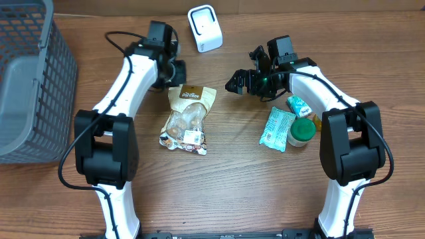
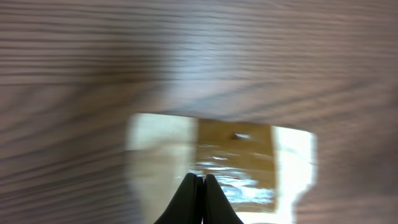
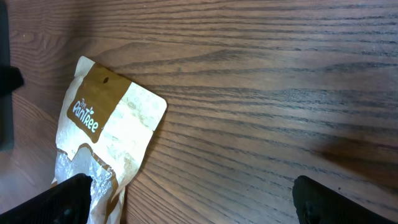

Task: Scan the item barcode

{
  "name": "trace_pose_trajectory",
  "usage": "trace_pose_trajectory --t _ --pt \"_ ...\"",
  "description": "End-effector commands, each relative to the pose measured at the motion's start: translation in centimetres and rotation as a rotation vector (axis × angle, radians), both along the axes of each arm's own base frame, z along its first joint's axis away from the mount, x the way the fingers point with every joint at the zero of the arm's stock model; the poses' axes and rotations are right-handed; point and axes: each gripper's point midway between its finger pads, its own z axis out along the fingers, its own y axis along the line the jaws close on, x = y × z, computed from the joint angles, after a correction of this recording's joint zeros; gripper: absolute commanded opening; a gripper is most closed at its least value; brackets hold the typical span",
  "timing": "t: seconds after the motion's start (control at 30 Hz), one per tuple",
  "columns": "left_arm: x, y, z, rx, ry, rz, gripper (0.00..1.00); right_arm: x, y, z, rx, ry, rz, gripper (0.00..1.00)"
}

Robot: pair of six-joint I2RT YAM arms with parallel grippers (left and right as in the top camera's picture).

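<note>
A cream-and-brown snack pouch (image 1: 188,119) lies flat mid-table, with a white barcode label (image 1: 193,137) near its lower end. The white scanner (image 1: 204,28) stands at the back edge. My left gripper (image 1: 174,78) hovers at the pouch's top edge. In the blurred left wrist view its fingertips (image 2: 200,180) are pressed together over the pouch's brown header (image 2: 235,152), with nothing seen between them. My right gripper (image 1: 236,83) hangs open to the right of the pouch. Its wrist view shows wide-apart fingers (image 3: 68,199) over bare wood, with the pouch (image 3: 106,137) at the left.
A grey mesh basket (image 1: 26,79) fills the left side. By the right arm lie a teal packet (image 1: 277,128), a green-lidded jar (image 1: 303,129) and a small teal pack (image 1: 299,104).
</note>
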Motion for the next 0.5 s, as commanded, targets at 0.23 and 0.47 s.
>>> trace_pose_trajectory --t 0.23,0.47 --pt "-1.5 5.8 -2.7 0.271 0.047 0.127 0.04 0.7 0.4 2.0 0.021 -0.057 0.021 1.00" --pt "-2.4 5.6 -5.2 0.255 0.058 0.119 0.04 0.6 0.4 2.0 0.020 -0.058 0.024 1.00"
